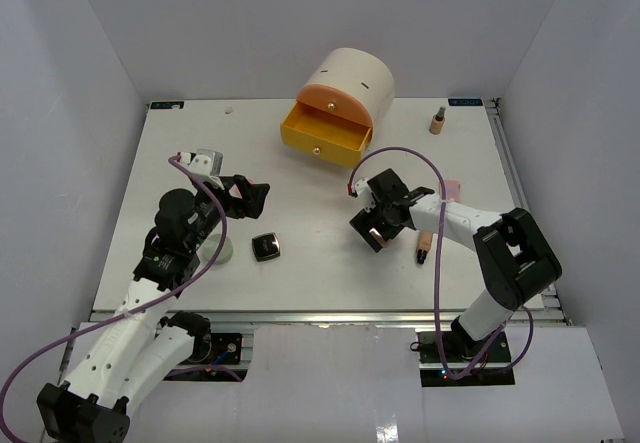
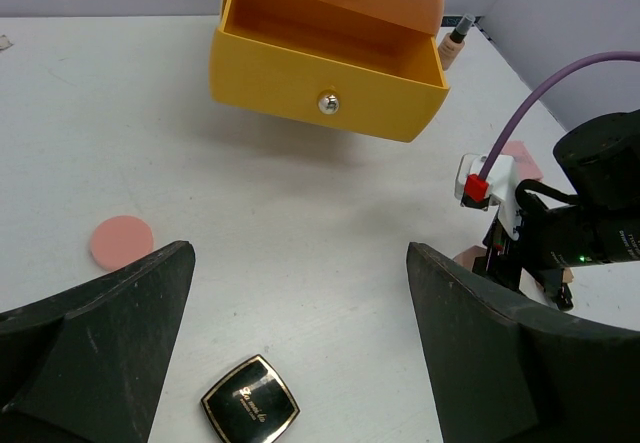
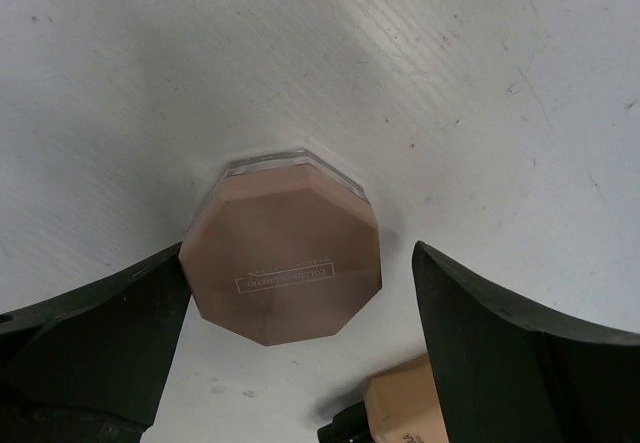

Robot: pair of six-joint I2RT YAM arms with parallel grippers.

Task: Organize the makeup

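**A:** What's the setting?

**B:** A white table (image 1: 260,133) closed in by pale grey walls. A cream drum (image 1: 350,78) sits at twelve o'clock, with its yellow drawer (image 1: 322,141) pulled out.

**A:** And the right gripper (image 1: 374,229)?

**B:** Its jaws are spread, straddling the pink faceted jar (image 3: 282,263) at four o'clock from the table's middle. One finger is at the jar's edge and the other stands clear, so nothing is pinched. A tan bottle (image 1: 424,247) lies just beside it, further out.

**A:** The left gripper (image 1: 260,197)?

**B:** It's wide apart and empty, hovering at nine o'clock. The black square compact (image 1: 265,247) lies flat at seven o'clock. A second tan bottle (image 1: 438,121) stands upright at two o'clock.
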